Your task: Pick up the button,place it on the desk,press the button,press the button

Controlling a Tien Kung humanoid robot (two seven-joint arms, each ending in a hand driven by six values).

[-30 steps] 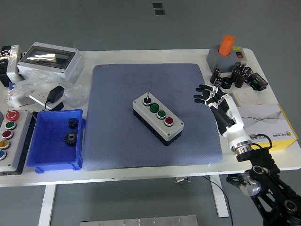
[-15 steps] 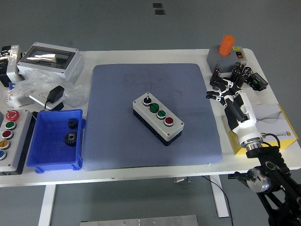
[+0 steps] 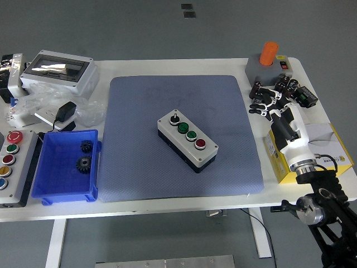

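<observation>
Grey button box sits diagonally mid-mat, buttons up, so you can press from above; your right hand hovers off the mat's right edge, fingers spread, holding nothing, well apart from the box, presumably between presses.

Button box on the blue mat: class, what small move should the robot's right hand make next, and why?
Probably swing the right hand left toward the button box. The hand hovers open over the table's right edge, off the blue mat, holding nothing, and the box's buttons are untouched.
</observation>
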